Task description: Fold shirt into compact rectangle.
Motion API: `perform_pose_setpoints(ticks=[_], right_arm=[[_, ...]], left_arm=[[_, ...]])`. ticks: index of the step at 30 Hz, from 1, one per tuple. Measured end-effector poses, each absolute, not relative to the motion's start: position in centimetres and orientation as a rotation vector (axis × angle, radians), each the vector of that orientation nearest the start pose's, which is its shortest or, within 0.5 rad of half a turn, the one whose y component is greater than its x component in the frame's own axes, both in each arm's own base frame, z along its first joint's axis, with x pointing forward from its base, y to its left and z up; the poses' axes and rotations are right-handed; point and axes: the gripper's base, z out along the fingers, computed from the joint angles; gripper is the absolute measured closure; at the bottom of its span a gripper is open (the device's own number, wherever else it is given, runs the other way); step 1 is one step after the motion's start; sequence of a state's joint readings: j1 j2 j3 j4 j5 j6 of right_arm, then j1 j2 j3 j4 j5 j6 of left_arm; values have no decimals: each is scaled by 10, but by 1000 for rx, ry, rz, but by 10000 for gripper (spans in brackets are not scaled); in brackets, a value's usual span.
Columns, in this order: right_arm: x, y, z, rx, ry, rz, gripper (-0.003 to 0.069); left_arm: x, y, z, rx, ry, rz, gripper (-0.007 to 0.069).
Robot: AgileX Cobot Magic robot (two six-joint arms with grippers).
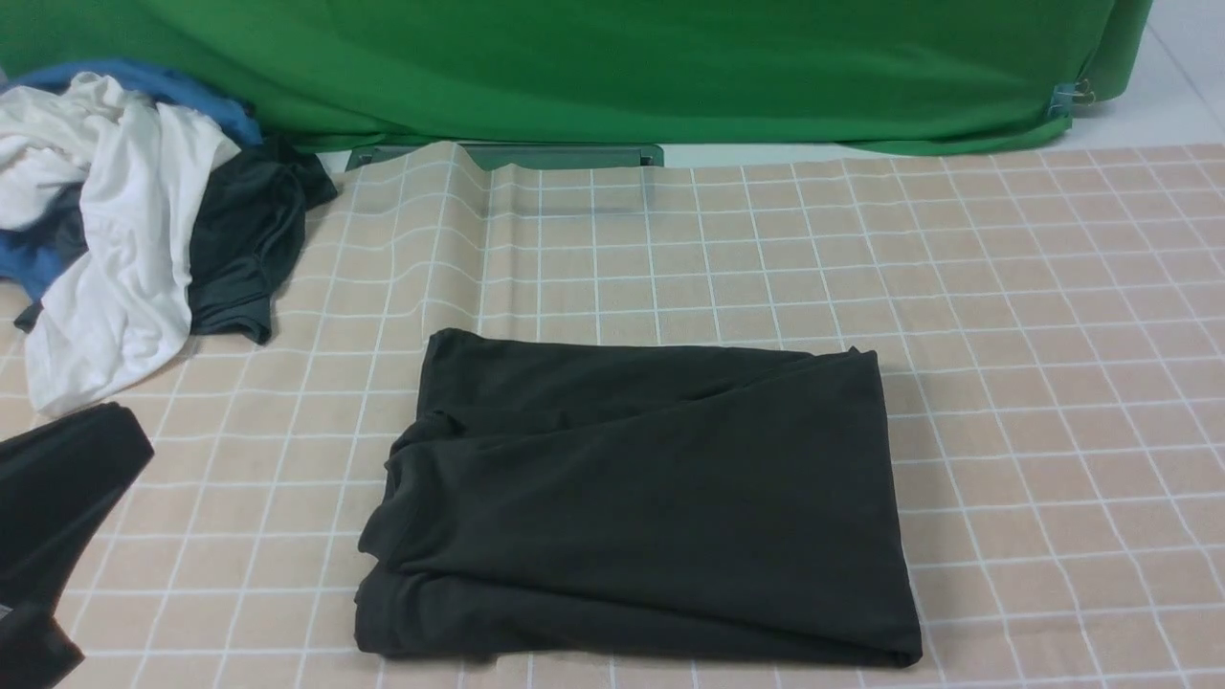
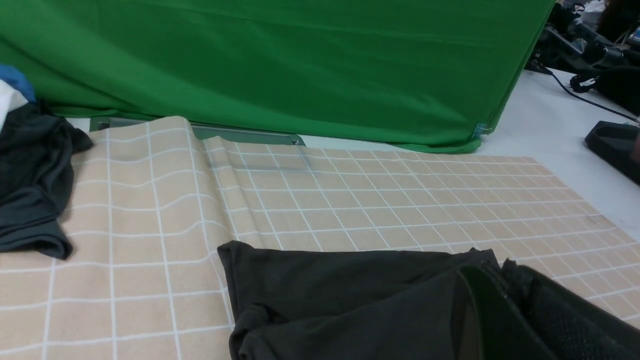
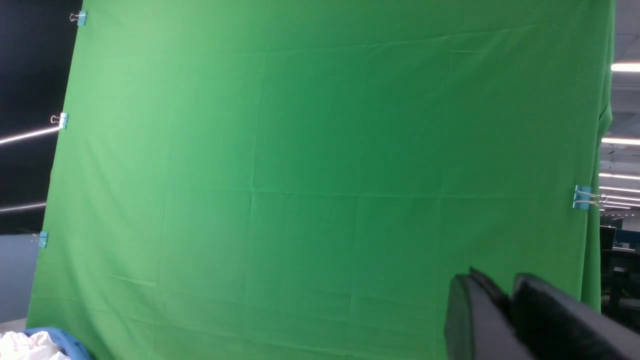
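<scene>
The black shirt (image 1: 641,498) lies folded into a rough rectangle on the middle of the checked cloth, with its layered edges bunched along the left side. No print or label shows. In the left wrist view the shirt (image 2: 340,300) lies just beyond my left gripper (image 2: 500,265), whose fingers are shut together with nothing between them. My left arm (image 1: 48,517) shows as a dark shape at the near left corner, apart from the shirt. My right gripper (image 3: 500,287) is raised and points at the green backdrop, jaws a little apart and empty. It is out of the front view.
A pile of clothes sits at the far left: a white garment (image 1: 115,239), a dark grey garment (image 1: 249,239) and a blue one (image 1: 144,81). The beige checked cloth (image 1: 1053,335) has a raised wrinkle (image 1: 459,191) at the back. A green backdrop (image 1: 612,67) closes the far side.
</scene>
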State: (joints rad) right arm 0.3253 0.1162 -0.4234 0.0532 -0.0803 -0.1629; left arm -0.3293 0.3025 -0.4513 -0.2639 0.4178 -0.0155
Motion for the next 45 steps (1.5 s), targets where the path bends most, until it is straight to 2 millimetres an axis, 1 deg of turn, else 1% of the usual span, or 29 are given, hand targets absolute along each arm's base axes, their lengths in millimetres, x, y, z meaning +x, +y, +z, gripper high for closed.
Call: perform_pose_setpoints(ticks=[6,13,17,20,22,25,27,32,34,38,45], right_arm=[[27,9,352,-233,1073,192,514],[27,9,352,-233,1073,192,491],[27,9,352,-233,1073,191,480],[27,9,352,-233,1073,191,475],[27,9,352,-233,1073,191,472],[27,9,352,-233,1073,191,463],[27,9,352,-233,1073,192,462],[27,9,352,-233,1073,192,458],[27,9,352,-233,1073,192,451],[27,9,352,-233,1073,192,442],[27,9,352,-232,1073,193,441]], left_arm=[[63,-32,309,142,1762,-521,606],[63,-32,309,149,1759,-514,606],[64,-30,310,226,1718,-422,606],[63,-26,305,252,1657,-333,606],[60,-21,297,231,1606,-268,606],[55,-12,272,142,1547,-164,606],[54,-7,255,85,1540,-105,606],[56,-1,210,5,1590,-18,606],[57,-1,200,-3,1621,-8,606],[56,-1,192,4,1701,-7,606],[56,-1,190,7,1718,-6,606]])
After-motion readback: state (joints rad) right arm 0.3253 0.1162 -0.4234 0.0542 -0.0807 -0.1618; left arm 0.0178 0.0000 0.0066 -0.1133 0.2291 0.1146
